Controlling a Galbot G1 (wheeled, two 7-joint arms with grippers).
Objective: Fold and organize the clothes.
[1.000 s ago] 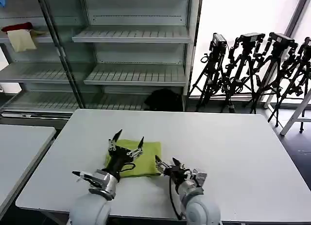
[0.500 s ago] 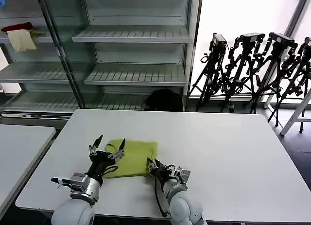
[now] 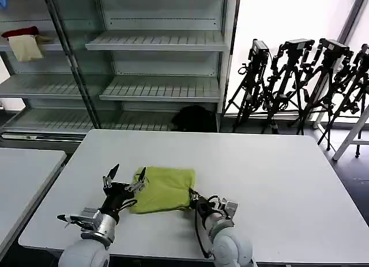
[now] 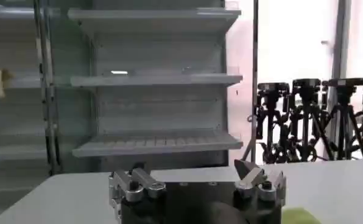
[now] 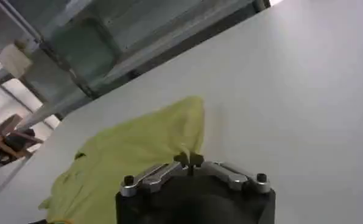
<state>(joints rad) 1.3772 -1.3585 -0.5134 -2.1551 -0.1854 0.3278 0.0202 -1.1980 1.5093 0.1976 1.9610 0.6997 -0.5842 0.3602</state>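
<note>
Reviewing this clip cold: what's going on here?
A two-armed robot is folding a lime-green T-shirt, now a compact bundle on the white table. The right gripper is shut on the shirt's near right corner. The left gripper hovers open at the shirt's left edge, holding nothing.

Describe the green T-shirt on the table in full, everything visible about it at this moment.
The lime-green T-shirt lies folded into a rough, slightly rumpled rectangle on the white table, near its front edge. It looks like soft cotton; no print shows. The right pincer is shut on its near right corner. The left pincer is open at its left edge, one fingertip above the cloth.
</note>
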